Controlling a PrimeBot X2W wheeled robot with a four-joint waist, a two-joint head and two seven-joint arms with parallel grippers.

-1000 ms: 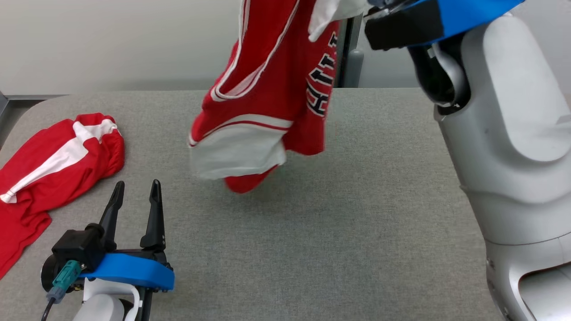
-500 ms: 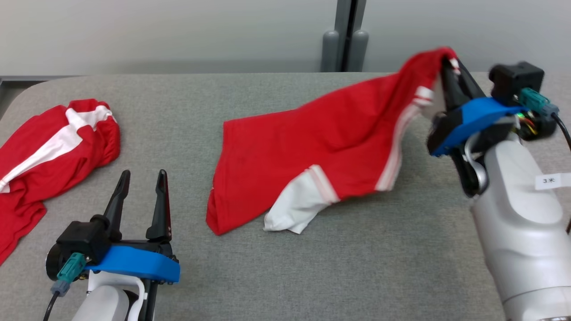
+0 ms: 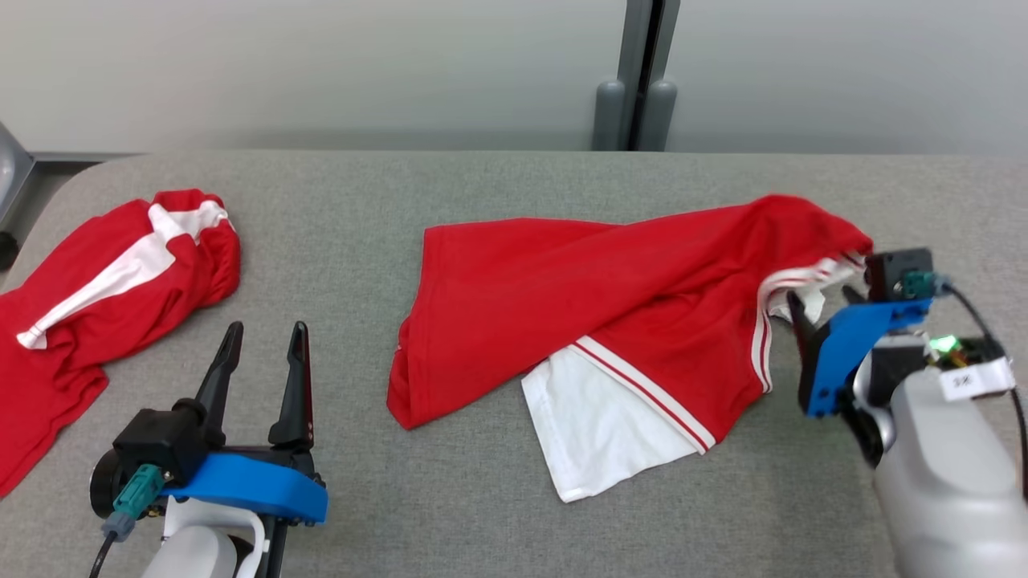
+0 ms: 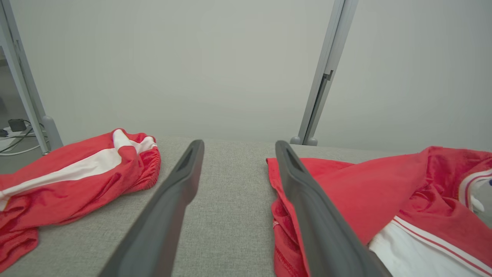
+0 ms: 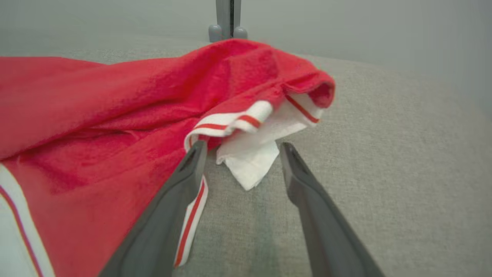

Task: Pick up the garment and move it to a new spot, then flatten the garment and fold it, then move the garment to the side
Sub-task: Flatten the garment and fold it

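Head view, table [image 3: 498, 185]: grey cloth, pale wall [image 3: 321, 72] behind.
Shirt [image 3: 610, 289]: rumpled, mid-table.
Left gripper [image 3: 267, 329]: wide, empty.
Right gripper [image 5: 242, 145]: wide, empty.

A pale grey wall [image 3: 321, 72] runs behind a grey, woven-fabric surface [image 3: 450, 498] with a rounded far-left corner. A grey vertical post [image 3: 636, 48] with two rounded feet splits the wall. Far left, what may be cables [image 4: 15, 135] lie beyond another upright [image 4: 21, 77]. Light is even and soft.

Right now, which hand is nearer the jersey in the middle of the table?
Right. The right hand sits open at the right edge of the jersey, almost touching it; the left hand is apart, off its left edge.
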